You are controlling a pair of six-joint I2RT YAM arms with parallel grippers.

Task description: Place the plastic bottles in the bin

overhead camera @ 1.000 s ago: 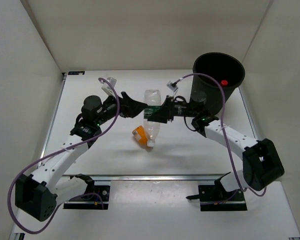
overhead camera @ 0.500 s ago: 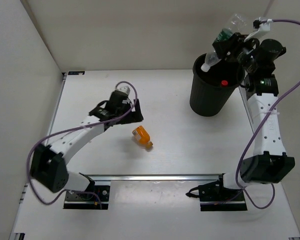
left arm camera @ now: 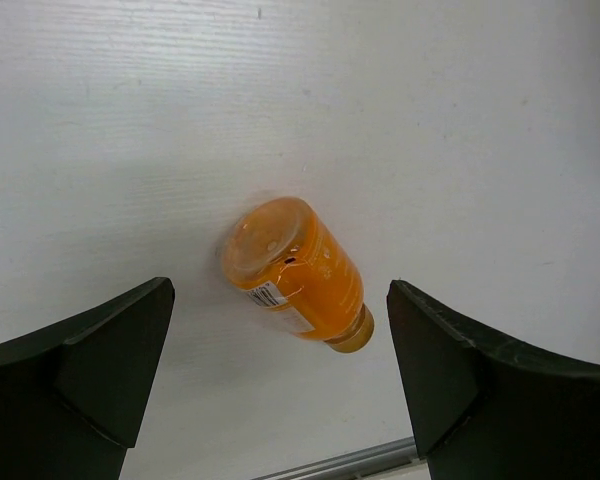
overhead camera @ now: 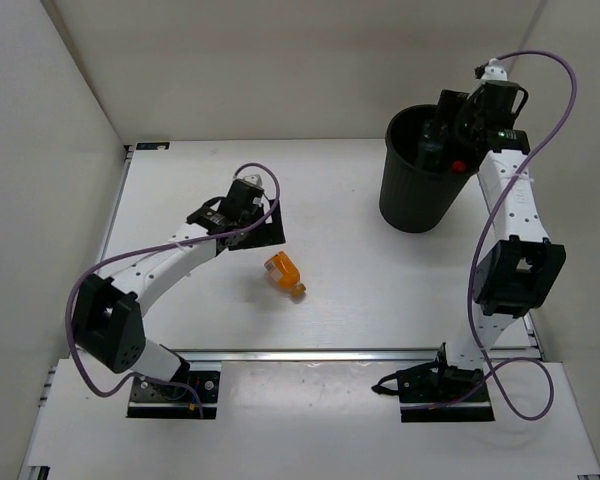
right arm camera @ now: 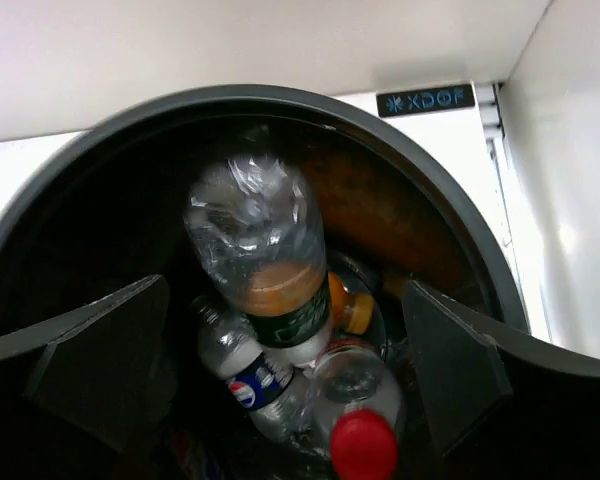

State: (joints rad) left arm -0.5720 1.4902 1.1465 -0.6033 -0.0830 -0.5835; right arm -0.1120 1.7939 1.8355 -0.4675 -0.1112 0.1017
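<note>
Squat orange bottle (overhead camera: 283, 274) lies on its side on the white worktop (overhead camera: 360, 270), out in the open, well apart from the bin. Left wrist view: its base is toward the camera, cap end away toward bottom right, with a small white label patch on the side.

Left end effector (overhead camera: 267, 226) hangs just beside and above the orange bottle. Its fingers (left arm camera: 90, 370) are spread wide, nothing between them and no contact with the bottle. The bottle sits between the two fingertips in the wrist view.

Black bin (overhead camera: 412, 195) stands upright at the far right of the worktop. Right end effector (overhead camera: 440, 140) is over the bin mouth, pointing down into it. Its fingers (right arm camera: 460, 360) are spread apart and hold nothing.

Inside the bin, right wrist view:
- Clear bottle with green label (right arm camera: 265, 265) is tilted, base up toward the camera, on top of the others.
- Clear bottle with dark blue label (right arm camera: 250, 382) is below it.
- Clear bottle with red cap (right arm camera: 363, 443) is beside that; the cap also shows in the top view.

Whether the green-label bottle has settled or is falling, cannot tell.
</note>
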